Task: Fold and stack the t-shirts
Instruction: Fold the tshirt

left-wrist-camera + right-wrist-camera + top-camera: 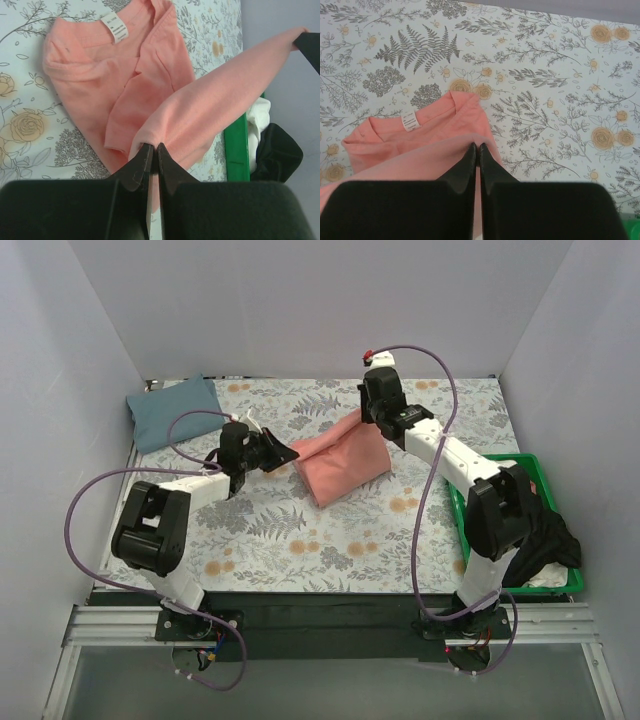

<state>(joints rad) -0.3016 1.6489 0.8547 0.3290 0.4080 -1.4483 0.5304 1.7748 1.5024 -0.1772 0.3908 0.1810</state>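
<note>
Mid-fold: left gripper (152, 148) and right gripper (476, 148) each clamp a lifted edge of the pink tee (345, 468); next, probably lay it evenly across that tee.

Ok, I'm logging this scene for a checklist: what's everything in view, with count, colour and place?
pink t-shirt: one, coral-pink, mid-table, partly lifted
blue-grey t-shirt: one, slate blue-grey, folded, far left corner
floral cloth: one, grey-white print, covering the table
green bin: one, green, near right side
clothes: black and white, in the bin, count unclear
left claw: one, black, shut on the pink t-shirt
right claw: one, black, shut on the pink t-shirt
</note>
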